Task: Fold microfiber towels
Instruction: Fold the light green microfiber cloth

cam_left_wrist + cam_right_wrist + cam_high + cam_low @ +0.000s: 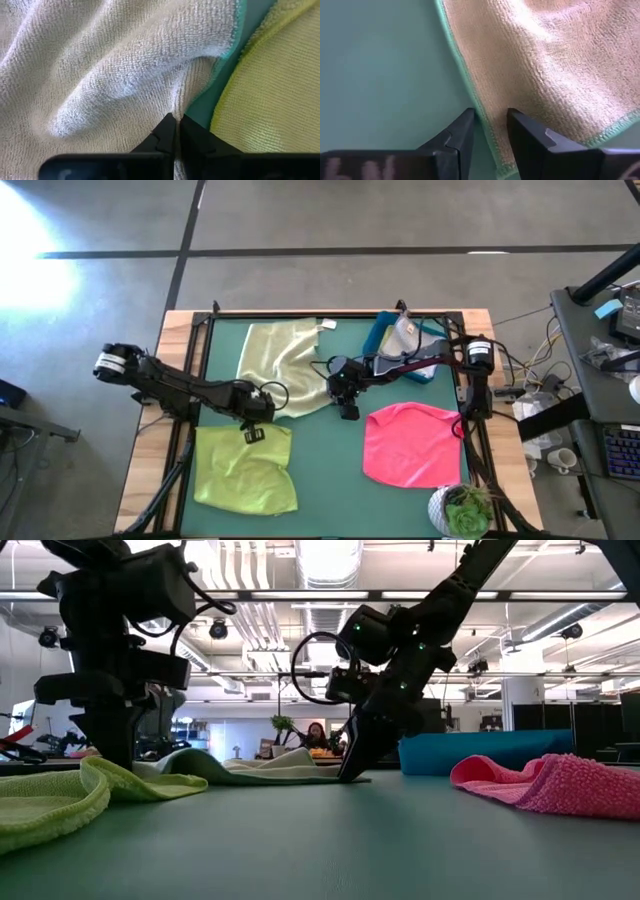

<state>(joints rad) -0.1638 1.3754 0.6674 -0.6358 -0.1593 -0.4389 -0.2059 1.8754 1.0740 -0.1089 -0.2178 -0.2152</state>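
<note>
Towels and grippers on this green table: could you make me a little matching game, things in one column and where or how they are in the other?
Things:
1. pale green towel
2. lime green towel
3. hot pink towel
4. right gripper

Places or states:
A. lying at the table's near left corner, in front of the left arm
B. open, fingers either side of a towel's edge
C. lying alone on the table's right half
D. pinched by the shut left gripper

Pairs: 1-D, 2-A, 3-C, 4-B
</note>
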